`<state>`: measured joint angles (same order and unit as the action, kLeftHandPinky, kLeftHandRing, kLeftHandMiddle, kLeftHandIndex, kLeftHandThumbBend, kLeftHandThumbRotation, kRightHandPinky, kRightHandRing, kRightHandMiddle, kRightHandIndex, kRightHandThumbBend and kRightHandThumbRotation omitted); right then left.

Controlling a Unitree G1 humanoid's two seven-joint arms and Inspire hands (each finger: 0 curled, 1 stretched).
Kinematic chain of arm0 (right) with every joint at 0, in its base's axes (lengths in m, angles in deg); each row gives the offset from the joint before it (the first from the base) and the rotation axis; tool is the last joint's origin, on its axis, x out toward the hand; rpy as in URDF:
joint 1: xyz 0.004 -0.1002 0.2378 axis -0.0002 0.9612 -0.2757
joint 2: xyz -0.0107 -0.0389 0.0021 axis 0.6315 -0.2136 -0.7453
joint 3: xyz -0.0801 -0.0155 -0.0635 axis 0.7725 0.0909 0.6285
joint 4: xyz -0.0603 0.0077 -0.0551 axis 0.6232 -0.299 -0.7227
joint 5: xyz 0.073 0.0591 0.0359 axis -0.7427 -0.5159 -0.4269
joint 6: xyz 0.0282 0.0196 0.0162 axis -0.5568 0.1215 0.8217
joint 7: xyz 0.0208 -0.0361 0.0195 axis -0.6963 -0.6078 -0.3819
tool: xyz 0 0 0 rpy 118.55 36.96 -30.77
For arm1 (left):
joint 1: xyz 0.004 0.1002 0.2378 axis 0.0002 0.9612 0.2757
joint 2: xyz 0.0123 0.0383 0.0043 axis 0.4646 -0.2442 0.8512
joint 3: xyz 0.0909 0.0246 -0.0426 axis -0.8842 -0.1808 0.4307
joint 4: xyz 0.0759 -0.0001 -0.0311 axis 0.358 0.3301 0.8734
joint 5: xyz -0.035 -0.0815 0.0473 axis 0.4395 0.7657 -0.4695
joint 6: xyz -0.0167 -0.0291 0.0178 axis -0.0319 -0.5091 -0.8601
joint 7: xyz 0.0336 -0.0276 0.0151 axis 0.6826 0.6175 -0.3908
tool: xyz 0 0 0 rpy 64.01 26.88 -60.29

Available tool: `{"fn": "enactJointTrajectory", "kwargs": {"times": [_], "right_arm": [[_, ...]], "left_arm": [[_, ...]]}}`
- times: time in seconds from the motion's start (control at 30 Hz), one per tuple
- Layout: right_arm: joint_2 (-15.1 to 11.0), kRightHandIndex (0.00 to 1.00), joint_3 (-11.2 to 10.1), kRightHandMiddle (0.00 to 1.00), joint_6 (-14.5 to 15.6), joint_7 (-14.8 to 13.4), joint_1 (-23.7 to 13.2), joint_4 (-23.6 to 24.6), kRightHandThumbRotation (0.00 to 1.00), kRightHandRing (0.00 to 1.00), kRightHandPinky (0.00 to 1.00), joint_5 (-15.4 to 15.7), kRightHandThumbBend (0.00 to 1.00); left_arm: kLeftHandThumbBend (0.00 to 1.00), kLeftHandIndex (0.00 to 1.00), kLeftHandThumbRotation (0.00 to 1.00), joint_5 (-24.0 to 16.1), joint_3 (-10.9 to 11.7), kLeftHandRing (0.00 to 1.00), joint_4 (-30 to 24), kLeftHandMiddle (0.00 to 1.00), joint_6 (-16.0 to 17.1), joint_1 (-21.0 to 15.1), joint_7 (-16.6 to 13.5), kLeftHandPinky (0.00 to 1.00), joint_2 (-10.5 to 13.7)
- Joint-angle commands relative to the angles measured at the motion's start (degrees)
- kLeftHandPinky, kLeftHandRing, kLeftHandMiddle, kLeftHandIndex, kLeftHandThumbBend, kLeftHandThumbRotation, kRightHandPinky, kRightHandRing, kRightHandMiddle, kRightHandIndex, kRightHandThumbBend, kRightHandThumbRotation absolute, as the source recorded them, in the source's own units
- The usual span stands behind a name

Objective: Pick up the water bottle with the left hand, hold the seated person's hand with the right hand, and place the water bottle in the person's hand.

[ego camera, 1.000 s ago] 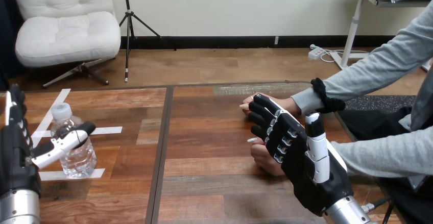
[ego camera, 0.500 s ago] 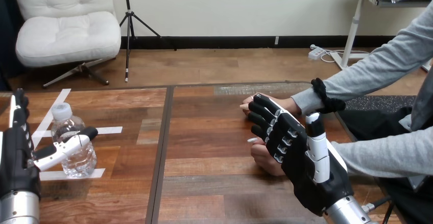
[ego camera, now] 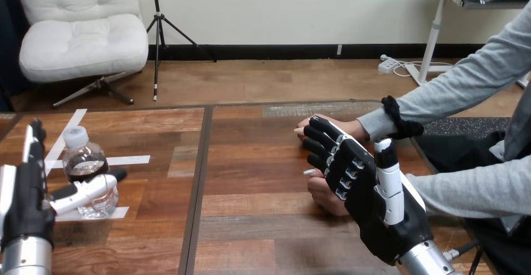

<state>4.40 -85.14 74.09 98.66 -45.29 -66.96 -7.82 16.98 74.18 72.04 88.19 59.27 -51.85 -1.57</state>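
A clear water bottle (ego camera: 84,162) with a white cap stands upright on the table's left part, between white tape strips. My left hand (ego camera: 26,207) is beside it on its left, open, with straight fingers (ego camera: 34,145) pointing up. Its thumb reaches across the front of the bottle's lower half. At the right, my right hand (ego camera: 376,201) lies over the person's hands with relaxed fingers and a raised thumb, open. One hand of the person (ego camera: 326,195) shows under my fingers, and the other (ego camera: 312,124) lies just beyond them. I cannot tell whether they touch.
White tape strips (ego camera: 128,160) mark the table around the bottle. A dark seam (ego camera: 199,181) runs front to back through the wooden table. The person's grey-sleeved arms (ego camera: 451,93) come in from the right edge.
My left hand has dropped lower and shifted slightly right, so its thumb now crosses the bottle's lower part. The bottle, my right hand and the person's hands have stayed put.
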Motion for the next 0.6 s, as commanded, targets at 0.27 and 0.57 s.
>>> {"fn": "enactJointTrajectory", "kwargs": {"times": [0.27,0.57], "right_arm": [[0.09,0.92,-0.02,0.94,-0.85,0.14,-2.3,2.66,1.0,0.96,1.0,-0.02,0.87],[0.22,0.91,-0.09,0.94,-0.81,0.25,-2.31,2.63,1.0,0.96,1.0,-0.32,0.87]], "left_arm": [[0.99,1.0,0.02,-4.96,-3.23,1.0,1.56,1.0,-4.89,-5.17,-3.74,0.96,2.76],[0.97,1.0,0.05,-5.79,-3.89,1.0,3.24,1.0,-6.21,-6.72,-5.0,0.94,2.68]]}}
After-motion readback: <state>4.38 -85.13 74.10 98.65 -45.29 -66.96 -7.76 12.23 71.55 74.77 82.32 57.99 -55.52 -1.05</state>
